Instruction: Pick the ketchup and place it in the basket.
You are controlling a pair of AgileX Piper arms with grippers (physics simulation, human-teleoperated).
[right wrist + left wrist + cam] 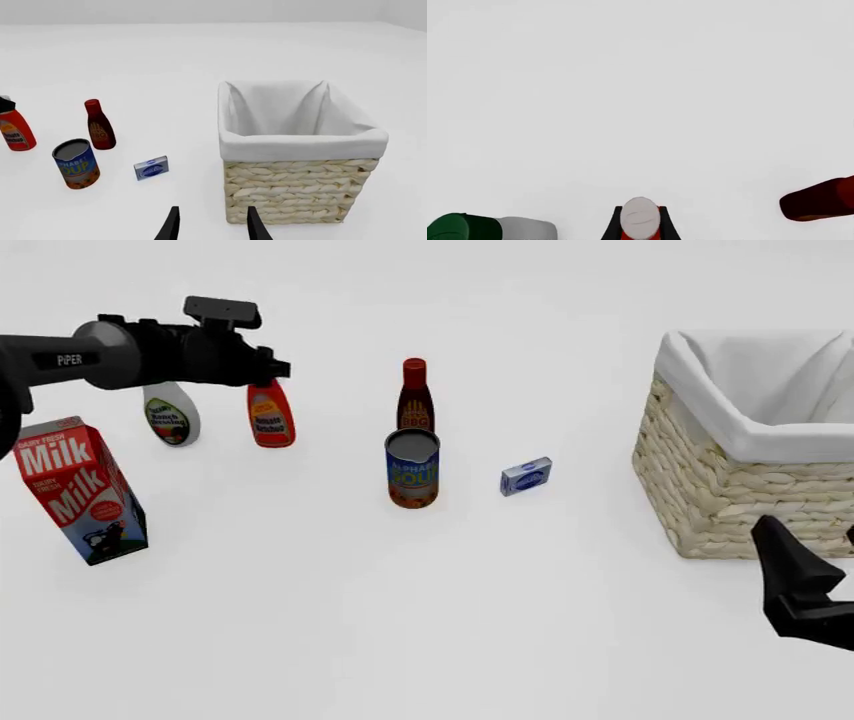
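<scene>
The ketchup [270, 416], a smooth orange-red plastic squeeze bottle with a yellow-and-white label, is seen upright at the far left of the white bench [400, 620], just beside a white bottle with a green cap [171, 415]. The left pincer [267, 371] is closed around the ketchup's top; in the left wrist view the pale rounded cap [640, 218] is pinched between two black fingers [612, 227]. The basket [727, 490], square and woven of pale straw-coloured wicker with a white cloth lining [300, 142] folded over its rim, is set at the right, well apart from the ketchup. Between them are found a slim dark brown-red bottle with a red cap [415, 397], a cylindrical metal soup can [412, 469] and a small blue box [526, 477]. A red-and-white milk carton [78, 490] stands nearer, at the left. The right pincer [211, 225] is held spread and empty, near the basket.
</scene>
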